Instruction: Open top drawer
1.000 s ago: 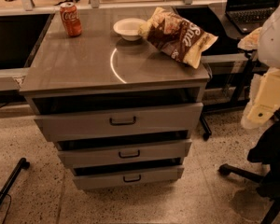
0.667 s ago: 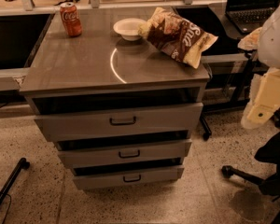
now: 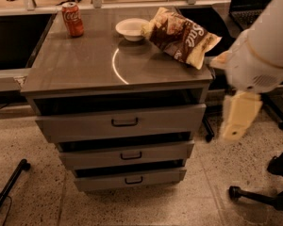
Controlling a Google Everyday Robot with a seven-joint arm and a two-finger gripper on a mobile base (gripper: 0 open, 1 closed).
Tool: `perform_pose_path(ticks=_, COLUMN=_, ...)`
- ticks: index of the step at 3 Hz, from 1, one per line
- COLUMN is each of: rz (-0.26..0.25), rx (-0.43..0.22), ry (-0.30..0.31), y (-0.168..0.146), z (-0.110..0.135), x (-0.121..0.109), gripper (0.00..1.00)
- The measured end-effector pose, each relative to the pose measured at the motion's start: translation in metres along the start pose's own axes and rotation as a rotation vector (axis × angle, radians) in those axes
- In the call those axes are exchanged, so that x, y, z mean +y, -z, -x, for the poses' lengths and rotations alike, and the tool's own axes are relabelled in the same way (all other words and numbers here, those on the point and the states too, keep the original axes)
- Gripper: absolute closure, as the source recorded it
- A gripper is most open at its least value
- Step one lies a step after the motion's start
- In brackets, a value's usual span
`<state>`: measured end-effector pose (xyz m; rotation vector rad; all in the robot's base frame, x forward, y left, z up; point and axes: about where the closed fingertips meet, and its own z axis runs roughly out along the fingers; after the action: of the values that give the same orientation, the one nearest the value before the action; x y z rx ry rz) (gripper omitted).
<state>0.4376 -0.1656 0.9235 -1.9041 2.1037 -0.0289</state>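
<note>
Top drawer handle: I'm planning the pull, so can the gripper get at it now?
Probably yes: nothing stands before the handle, and the gripper hangs right of the top drawer, about level with it.

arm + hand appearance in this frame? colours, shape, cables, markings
The arm is a thick, rounded white shell with a thin tan ring around it and a small grille patch on its bulbous wrist. The hand is pale cream, flat and blocky, hanging off the right end of the top drawer. No cables or lettering show.
</note>
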Motion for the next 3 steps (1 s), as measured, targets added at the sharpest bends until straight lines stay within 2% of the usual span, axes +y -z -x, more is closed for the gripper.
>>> perform_pose_path(ticks=1, rz=0.039, rx=-0.073, ry=0.089, y=-0.067, z=0.047, x=0.017, gripper=0.0)
perform_pose_path(ticks=2, rz=0.039, rx=-0.073, ry=0.089, y=-0.067, z=0.047, x=0.017, gripper=0.0)
perform_pose_path(ticks=3, rz=0.04, rx=-0.072, ry=0.095, y=-0.113, z=0.066, x=0.004, gripper=0.0)
